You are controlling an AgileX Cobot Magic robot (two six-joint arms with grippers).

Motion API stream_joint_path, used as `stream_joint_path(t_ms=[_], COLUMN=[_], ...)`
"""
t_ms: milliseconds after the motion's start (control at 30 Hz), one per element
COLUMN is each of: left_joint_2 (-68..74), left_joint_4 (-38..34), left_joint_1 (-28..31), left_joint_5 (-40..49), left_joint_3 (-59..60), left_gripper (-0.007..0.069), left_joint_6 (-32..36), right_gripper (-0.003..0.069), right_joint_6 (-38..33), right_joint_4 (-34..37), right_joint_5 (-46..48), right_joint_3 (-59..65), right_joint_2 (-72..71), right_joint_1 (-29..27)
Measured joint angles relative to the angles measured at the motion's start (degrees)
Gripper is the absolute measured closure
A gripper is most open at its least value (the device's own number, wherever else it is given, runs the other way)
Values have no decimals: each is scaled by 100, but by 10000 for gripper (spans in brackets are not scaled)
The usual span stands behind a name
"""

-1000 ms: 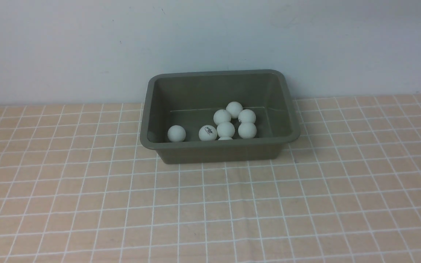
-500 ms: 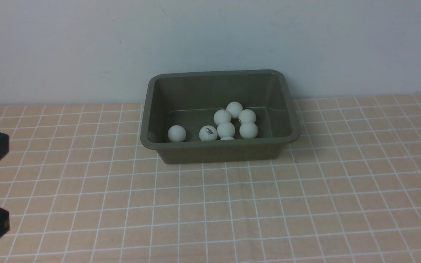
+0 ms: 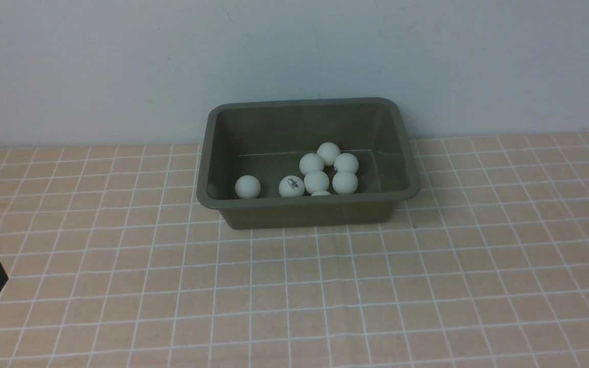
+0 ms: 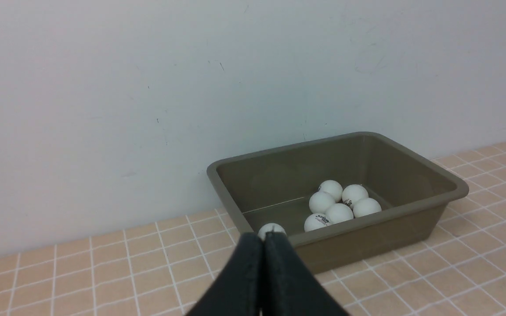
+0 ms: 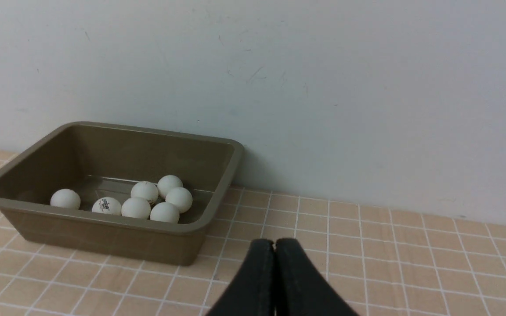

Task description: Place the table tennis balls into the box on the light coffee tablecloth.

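The left hand (image 4: 262, 245) is raised at the near left edge of the bench, its 2 dark fingers pressed together with nothing between them. From it, the box (image 3: 207, 153) lies ahead and to the right, well apart, with open cloth between. The box stands at the back of the bench against the wall, its long axis running left to right across the front view.

Inside the box lie the table tennis balls (image 3: 316, 181): 1 alone near the left end (image 3: 247, 186), 1 beside it showing a dark printed logo (image 3: 291, 186), then a tight cluster of 5 touching one another toward the right half, plus the top of 1 more just showing above the near rim. They are small, matte and white, far smaller than the dark olive-green box with its flared rim and sloping walls.

No ball shows on the light coffee tablecloth (image 3: 427, 286), a peach-beige cloth with a white grid, in any view.

The right hand (image 5: 274, 250) is out of the front view; its own camera shows its fingers closed and empty, with the box ahead and to its left. Neither hand looks clearly nearer. With no ball left outside, the task looks finished.
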Motion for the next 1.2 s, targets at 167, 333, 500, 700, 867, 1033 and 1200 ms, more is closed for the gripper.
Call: stream_joint_path(t_ms=[167, 333, 500, 700, 867, 1033, 1200], left_joint_2=[-5, -5, -5, -5, -5, -5, -5], left_joint_4=[0, 0, 0, 0, -5, -5, -10], left_joint_1=[0, 0, 0, 0, 0, 0, 0], left_joint_5=[198, 216, 216, 216, 216, 216, 216], left_joint_3=[11, 11, 11, 11, 11, 11, 11], left_gripper=[679, 679, 679, 679, 679, 679, 679], left_joint_6=[-7, -7, -7, -7, -7, -7, -38], right_gripper=[676, 676, 676, 676, 676, 676, 676], right_joint_6=[0, 2, 14, 14, -50, -79, 543], right_joint_4=[80, 379, 588, 616, 496, 267, -836], right_joint_5=[-316, -382, -316, -149, -100, -515, -1285], right_joint_3=[0, 0, 0, 0, 2, 337, 1627], right_joint_2=[19, 30, 30, 30, 30, 77, -488], right_joint_1=[0, 0, 0, 0, 0, 0, 0])
